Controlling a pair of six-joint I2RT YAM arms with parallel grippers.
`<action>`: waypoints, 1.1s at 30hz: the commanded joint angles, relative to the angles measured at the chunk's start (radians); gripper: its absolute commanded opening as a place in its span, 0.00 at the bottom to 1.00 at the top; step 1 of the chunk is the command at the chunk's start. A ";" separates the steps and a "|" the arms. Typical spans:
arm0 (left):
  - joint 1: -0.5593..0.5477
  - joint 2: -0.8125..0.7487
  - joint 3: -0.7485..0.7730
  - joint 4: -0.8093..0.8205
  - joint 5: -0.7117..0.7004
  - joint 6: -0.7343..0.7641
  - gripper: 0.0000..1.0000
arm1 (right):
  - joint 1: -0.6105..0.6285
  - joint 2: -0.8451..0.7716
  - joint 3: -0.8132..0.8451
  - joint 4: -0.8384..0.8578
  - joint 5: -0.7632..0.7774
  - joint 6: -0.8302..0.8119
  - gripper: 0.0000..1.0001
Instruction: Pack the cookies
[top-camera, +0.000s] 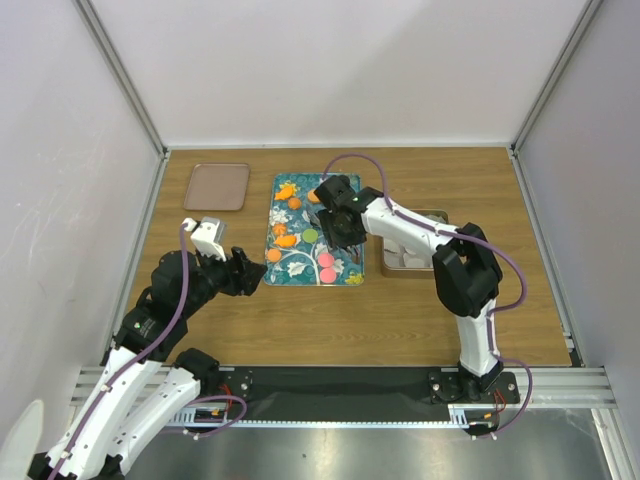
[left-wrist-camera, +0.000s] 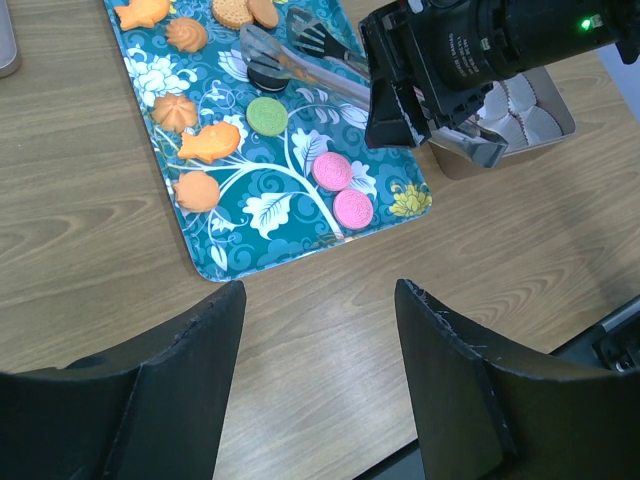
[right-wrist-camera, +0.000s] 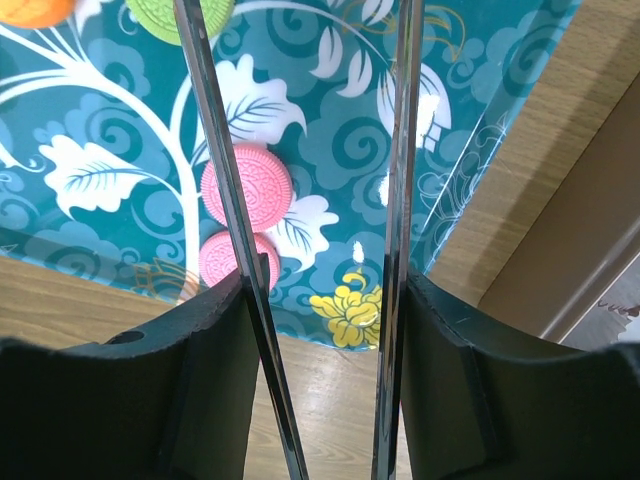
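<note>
The right gripper (right-wrist-camera: 322, 290) clamps metal tongs (left-wrist-camera: 300, 50), arms apart, tips seemingly straddling a black cookie (left-wrist-camera: 265, 78) on the teal floral tray (left-wrist-camera: 300, 225). Pink cookies (left-wrist-camera: 332, 170) lie toward its 5 o'clock corner. The left gripper (left-wrist-camera: 318, 300) hangs open at its 7 o'clock.

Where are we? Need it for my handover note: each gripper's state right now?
Left gripper: open, holding nothing.
Right gripper: closed on the tongs.

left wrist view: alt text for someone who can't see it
The right gripper holds metal tongs over a teal floral tray of cookies, their tips at a black cookie. The left gripper's open fingers frame the bottom, over wooden table; a tin of white paper cups sits right of the tray.
</note>
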 joint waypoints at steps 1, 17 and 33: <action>-0.007 -0.008 0.006 0.019 -0.014 0.006 0.67 | 0.013 0.017 0.044 -0.023 0.040 -0.010 0.54; -0.007 -0.010 0.006 0.023 -0.014 0.006 0.68 | 0.047 0.052 0.071 -0.063 0.088 -0.018 0.47; -0.007 -0.007 0.006 0.021 -0.015 0.008 0.68 | 0.015 -0.138 0.058 -0.106 0.129 -0.020 0.29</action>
